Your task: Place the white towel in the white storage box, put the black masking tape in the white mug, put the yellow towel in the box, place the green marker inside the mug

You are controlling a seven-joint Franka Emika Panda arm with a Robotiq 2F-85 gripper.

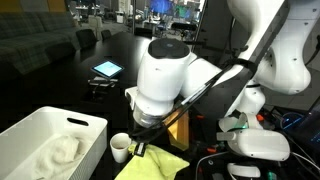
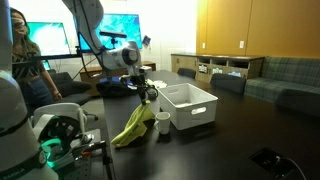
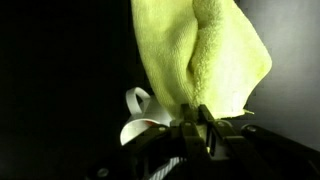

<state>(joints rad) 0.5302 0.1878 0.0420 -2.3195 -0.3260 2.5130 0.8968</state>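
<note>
In an exterior view, my gripper (image 1: 140, 148) sits low beside the white mug (image 1: 120, 147). The white towel (image 1: 60, 152) lies in the white storage box (image 1: 60, 120).

In an exterior view, the yellow towel (image 2: 133, 127) hangs from the gripper (image 2: 150, 97), just beside the mug (image 2: 162, 123).

In the wrist view, the jaws are pinched narrow on the yellow towel (image 3: 200, 50).

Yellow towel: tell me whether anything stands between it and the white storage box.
The white mug stands between the hanging yellow towel and the white storage box, close beside the box. The towel's lower end hangs low, so it probably needs lifting over the mug.
</note>
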